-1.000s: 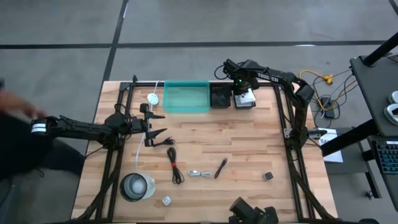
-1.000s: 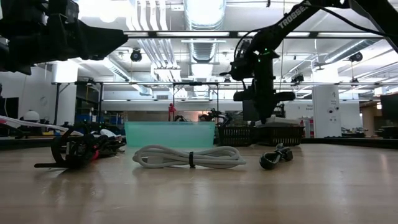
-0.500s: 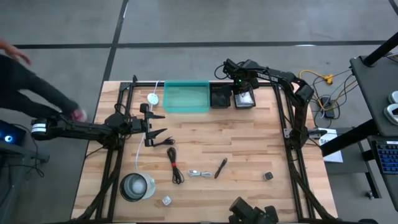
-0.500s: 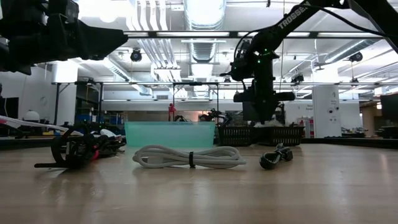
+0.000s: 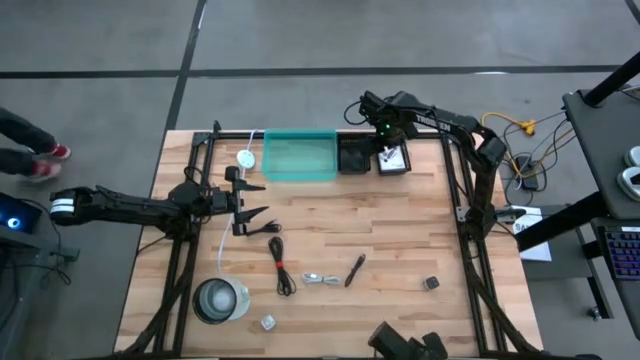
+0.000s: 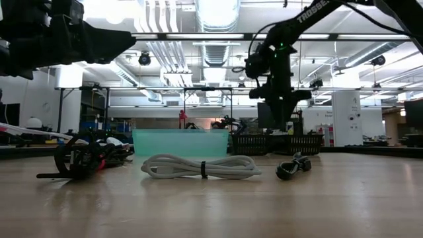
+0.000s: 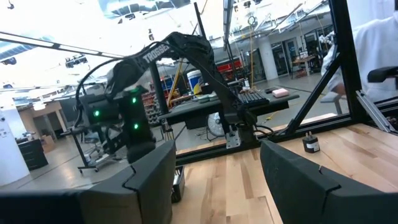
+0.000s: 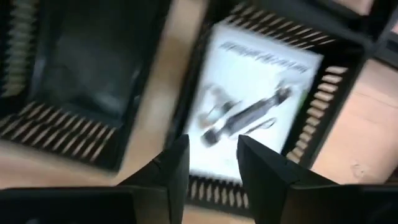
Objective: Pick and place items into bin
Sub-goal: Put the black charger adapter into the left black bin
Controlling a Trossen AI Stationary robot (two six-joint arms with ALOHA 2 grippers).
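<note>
My right gripper (image 8: pixel 213 168) is open and empty. It hovers over the right of two black slotted bins (image 5: pixel 393 160) at the table's far edge. A white printed card (image 8: pixel 258 93) lies flat in that bin, with dark and silvery long shapes on it. My left gripper (image 5: pixel 252 201) waits open at the table's left, above the white cord. On the wood lie a black cable with a red tie (image 5: pixel 281 265), a silvery cable (image 5: pixel 322 279), a short bundled black cable (image 5: pixel 355 270), a dark cube (image 5: pixel 431 284) and a small clear piece (image 5: pixel 268 322).
A teal bin (image 5: pixel 299 155) stands at the far edge beside the left black bin (image 5: pixel 354 156). A round clear container (image 5: pixel 220 300) sits near the left front. A long white cord with a round disc (image 5: pixel 245 158) runs down the left side. Black frame posts flank the table.
My right gripper has risen from the right black bin and drawn a little toward the table's far edge. More of the white card in that bin shows now than before. A person beyond the table's left edge has moved.
</note>
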